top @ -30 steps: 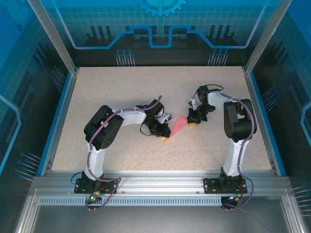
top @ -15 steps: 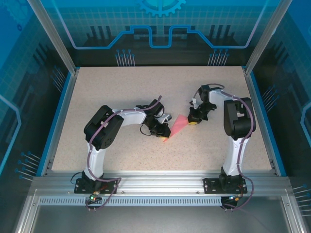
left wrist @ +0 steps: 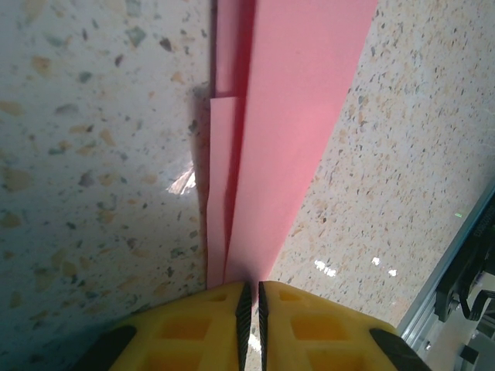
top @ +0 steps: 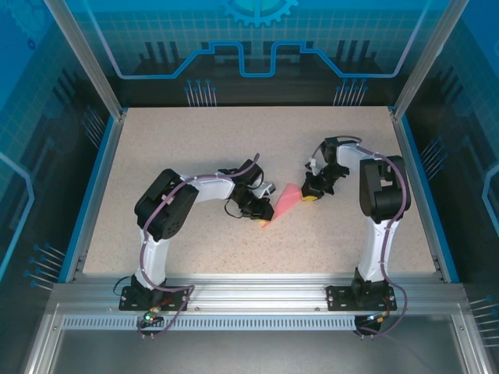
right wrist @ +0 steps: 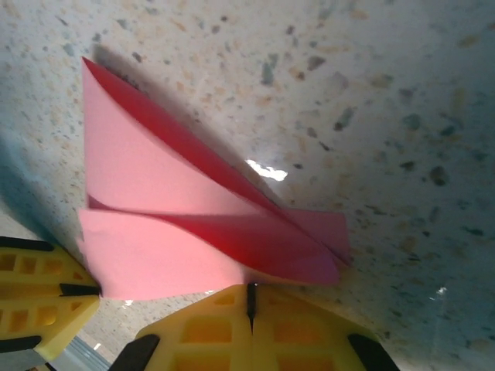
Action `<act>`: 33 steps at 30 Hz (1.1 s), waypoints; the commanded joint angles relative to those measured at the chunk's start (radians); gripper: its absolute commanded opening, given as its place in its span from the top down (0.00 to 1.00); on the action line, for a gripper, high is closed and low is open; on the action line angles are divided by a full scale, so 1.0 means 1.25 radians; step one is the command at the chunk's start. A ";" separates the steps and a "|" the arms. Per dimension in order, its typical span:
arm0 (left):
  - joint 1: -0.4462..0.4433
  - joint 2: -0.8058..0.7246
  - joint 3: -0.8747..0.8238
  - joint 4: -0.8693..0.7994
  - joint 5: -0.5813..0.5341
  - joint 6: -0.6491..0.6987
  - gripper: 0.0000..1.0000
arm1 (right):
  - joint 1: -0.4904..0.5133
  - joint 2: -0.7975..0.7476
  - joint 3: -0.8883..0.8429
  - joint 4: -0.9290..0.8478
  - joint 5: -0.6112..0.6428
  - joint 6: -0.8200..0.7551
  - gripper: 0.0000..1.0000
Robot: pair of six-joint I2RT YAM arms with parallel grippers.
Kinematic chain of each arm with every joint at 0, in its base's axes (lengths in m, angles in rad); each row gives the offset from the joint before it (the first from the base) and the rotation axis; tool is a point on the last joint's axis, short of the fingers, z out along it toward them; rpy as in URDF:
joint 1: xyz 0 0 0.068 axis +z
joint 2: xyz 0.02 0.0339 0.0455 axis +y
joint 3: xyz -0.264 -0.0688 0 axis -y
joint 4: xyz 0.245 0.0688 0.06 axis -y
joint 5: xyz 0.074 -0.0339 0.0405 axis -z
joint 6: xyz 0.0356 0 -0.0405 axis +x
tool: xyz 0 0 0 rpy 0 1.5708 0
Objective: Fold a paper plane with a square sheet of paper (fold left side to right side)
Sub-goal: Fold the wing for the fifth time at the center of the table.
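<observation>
Speckled beige stone-look tabletop [top: 195,148] sits inside an enclosure of blue translucent wall panels [top: 257,47], with a silver aluminium rail [top: 257,300] along the near edge carrying two white and black robot arms; near the middle of the tabletop, between the two arm tips, lies a slim pink-red folded paper plane [top: 284,201], flat on the surface, its narrow end pointing toward the left arm and its wider end toward the right arm. The left end effector [top: 263,213] is low over the narrow end; in the left wrist view its yellow fingers [left wrist: 201,325] are pressed almost together, pinching the paper's tapering tip in the thin slit between them, while layered folds run away up the frame. The right end effector [top: 312,192] is at the wider end; its yellow fingers [right wrist: 309,332] are pressed fully together against the paper's edge; whether any paper is caught between them cannot be told.
</observation>
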 commanded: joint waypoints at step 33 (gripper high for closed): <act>0.019 -0.058 -0.145 -0.102 -0.091 0.040 0.84 | 0.143 -0.061 -0.015 0.002 0.137 0.062 1.00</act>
